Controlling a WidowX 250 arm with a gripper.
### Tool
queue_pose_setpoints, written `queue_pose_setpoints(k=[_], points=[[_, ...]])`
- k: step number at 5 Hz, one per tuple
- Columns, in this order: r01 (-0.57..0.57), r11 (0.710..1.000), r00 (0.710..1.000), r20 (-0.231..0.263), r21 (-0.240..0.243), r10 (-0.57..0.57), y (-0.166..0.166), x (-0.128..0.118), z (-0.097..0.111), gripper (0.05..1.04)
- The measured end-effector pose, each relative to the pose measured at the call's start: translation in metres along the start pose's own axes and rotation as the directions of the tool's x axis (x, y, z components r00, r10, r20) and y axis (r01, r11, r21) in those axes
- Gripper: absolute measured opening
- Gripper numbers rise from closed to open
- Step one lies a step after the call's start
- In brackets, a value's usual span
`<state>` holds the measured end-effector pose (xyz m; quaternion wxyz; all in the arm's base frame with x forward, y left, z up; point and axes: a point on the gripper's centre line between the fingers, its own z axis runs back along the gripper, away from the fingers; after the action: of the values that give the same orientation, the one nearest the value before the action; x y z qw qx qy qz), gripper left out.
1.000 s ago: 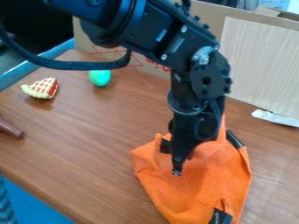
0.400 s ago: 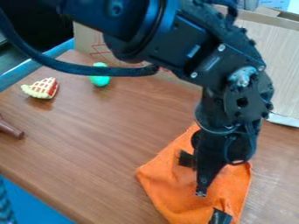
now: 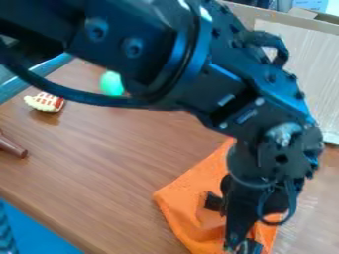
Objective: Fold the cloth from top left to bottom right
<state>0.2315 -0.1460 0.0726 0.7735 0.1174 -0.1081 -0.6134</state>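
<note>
the orange cloth (image 3: 192,191) lies in the lower right of the frame on the brown tabletop (image 3: 119,154), its lower end running down to the bottom edge. judging by its outline, the fold is well along: a fairly straight slanting edge runs from the cloth's left corner up toward the right, which fits a top left part already laid over toward the bottom right. the surface near the arm looks rumpled rather than flat, so i would not call it finished.

the black arm (image 3: 245,99) slants across from the upper left and covers much of the cloth's right side. the end effector (image 3: 233,243) is low over the cloth, close to the bottom edge of the frame. i cannot tell whether it is spread or closed, or whether it pinches any fabric. the folded-over corner is probably somewhere under or beside it, though the arm hides too much there to be sure.

what seems left is small: let the corner lie at the bottom right, if it is held at all, and lift clear without dragging the layer back. after that, the rumpled part may want a light press. a poor match of the corners is possible, and a clear look at the right side would settle it.
</note>
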Motion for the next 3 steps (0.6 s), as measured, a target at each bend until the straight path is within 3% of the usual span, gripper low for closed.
queue_pose_setpoints(k=[2, 3], points=[[0.044, 0.999, 0.999, -0.013, 0.008, -0.044, -0.023, 0.008, -0.007, 0.091], [0.053, 0.999, 0.998, -0.029, -0.002, -0.053, -0.029, 0.009, -0.012, 0.26]])
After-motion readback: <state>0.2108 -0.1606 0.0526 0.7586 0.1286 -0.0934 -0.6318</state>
